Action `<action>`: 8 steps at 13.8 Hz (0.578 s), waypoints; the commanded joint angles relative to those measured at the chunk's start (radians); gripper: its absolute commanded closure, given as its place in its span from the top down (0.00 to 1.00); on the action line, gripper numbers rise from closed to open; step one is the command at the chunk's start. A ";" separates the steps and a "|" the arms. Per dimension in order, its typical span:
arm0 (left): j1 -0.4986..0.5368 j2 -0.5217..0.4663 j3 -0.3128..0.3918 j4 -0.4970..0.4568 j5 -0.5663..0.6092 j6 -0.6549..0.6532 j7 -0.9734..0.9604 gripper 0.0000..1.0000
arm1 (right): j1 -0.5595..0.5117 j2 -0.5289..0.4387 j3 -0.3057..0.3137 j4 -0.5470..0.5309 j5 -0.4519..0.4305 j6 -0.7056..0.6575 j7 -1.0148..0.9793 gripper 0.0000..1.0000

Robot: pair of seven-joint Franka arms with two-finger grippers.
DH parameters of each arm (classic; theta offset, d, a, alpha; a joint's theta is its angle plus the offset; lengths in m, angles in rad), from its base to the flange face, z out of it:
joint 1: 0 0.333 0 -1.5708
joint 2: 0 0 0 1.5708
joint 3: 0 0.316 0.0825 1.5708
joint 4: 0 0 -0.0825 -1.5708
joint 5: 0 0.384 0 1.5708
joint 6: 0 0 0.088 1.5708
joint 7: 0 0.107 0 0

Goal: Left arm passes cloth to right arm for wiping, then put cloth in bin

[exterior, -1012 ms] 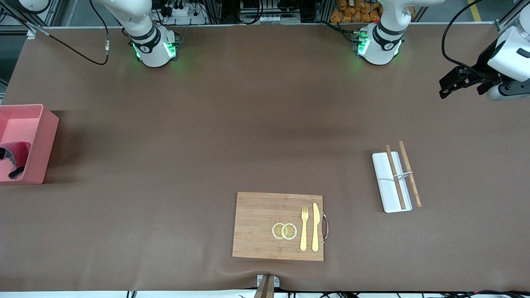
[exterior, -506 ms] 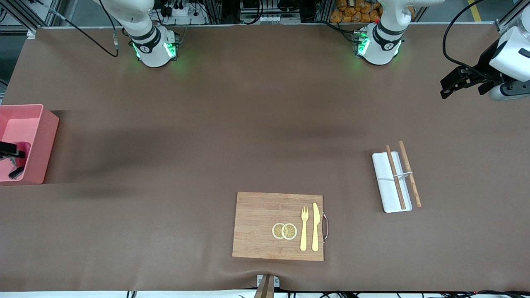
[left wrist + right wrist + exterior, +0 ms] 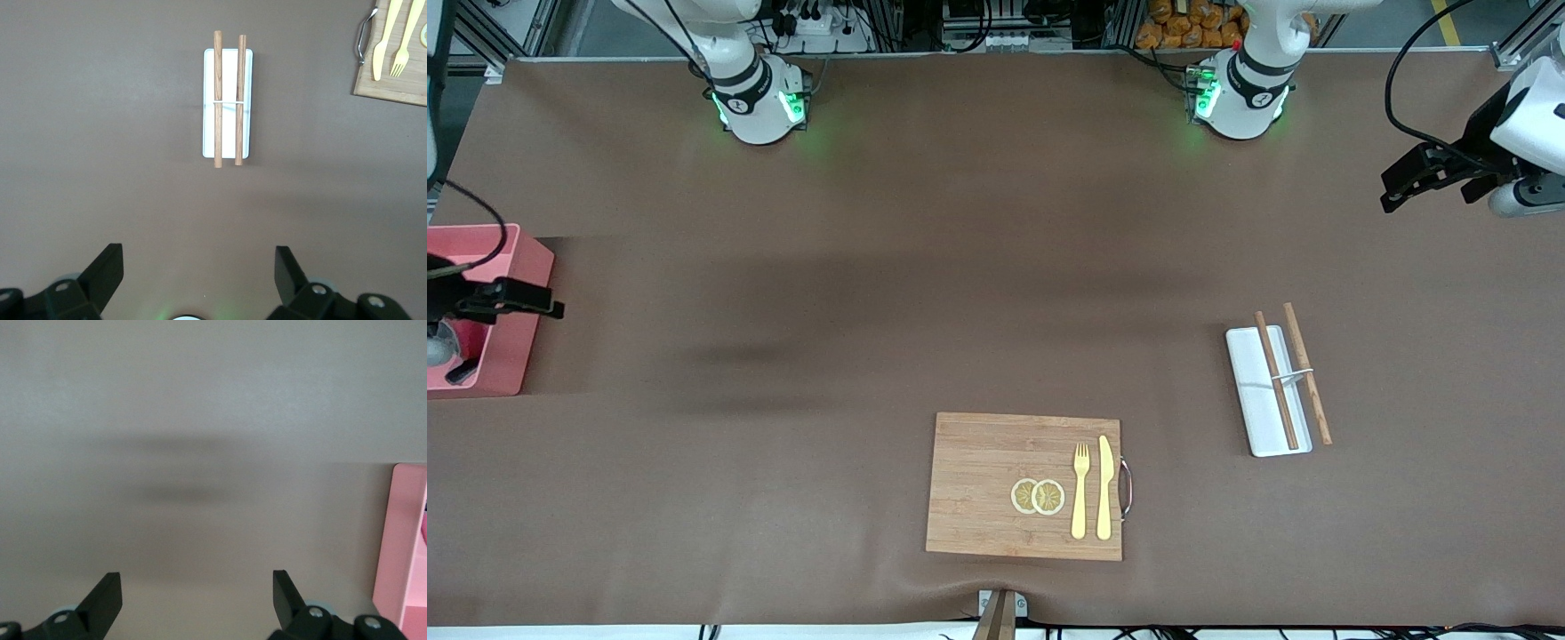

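- The wide brown desk (image 3: 996,267) is lying mostly bare, giving both arms open room through the whole middle of the front view.
- The rectangular bamboo board with a metal handle (image 3: 978,480) is sitting low in the middle of the front view, close to the desk's edge and well apart from both arms.
- The pink open-topped plastic bin (image 3: 516,267) is sitting at the edge of the front view at the right arm's end of the desk, so there is little spare room around it on that side.
- The right tool (image 3: 538,304) is hanging over the bin's wall with its fingers spread wide and nothing between them, which fits a drop already made.
- The left tool (image 3: 1405,182) is waiting over the upper corner at the left arm's end, fingers wide and empty, parked clear of the work.
- The white rectangular tray (image 3: 1254,400) is carrying two wooden chopsticks (image 3: 1307,373), one overhanging its edge.
- A yellow fork (image 3: 1080,489), a yellow knife (image 3: 1104,487) and two lemon slices (image 3: 1038,496) are resting on the board.
- The red cloth is not showing plainly; judging by the empty tool, it is probably lying in the bin under the right wrist.
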 commanded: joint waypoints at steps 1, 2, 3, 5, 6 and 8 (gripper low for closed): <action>0.004 -0.007 -0.003 0.007 -0.001 -0.006 0.023 1.00 | 0.025 -0.167 -0.008 -0.250 -0.013 0.146 0.025 1.00; 0.004 -0.007 -0.001 0.007 -0.003 -0.006 0.023 1.00 | 0.027 -0.201 -0.008 -0.313 -0.013 0.194 0.025 1.00; 0.004 -0.007 -0.001 0.007 -0.001 -0.006 0.023 1.00 | 0.031 -0.221 -0.008 -0.350 -0.013 0.216 0.032 1.00; 0.004 -0.007 -0.001 0.007 -0.001 -0.006 0.023 1.00 | 0.033 -0.229 -0.007 -0.361 -0.013 0.217 0.074 1.00; 0.004 -0.007 -0.001 0.007 -0.003 -0.006 0.024 1.00 | 0.033 -0.229 -0.007 -0.358 -0.014 0.217 0.074 1.00; 0.004 -0.007 -0.001 0.007 -0.001 -0.006 0.023 1.00 | 0.034 -0.229 -0.005 -0.336 -0.014 0.214 0.074 1.00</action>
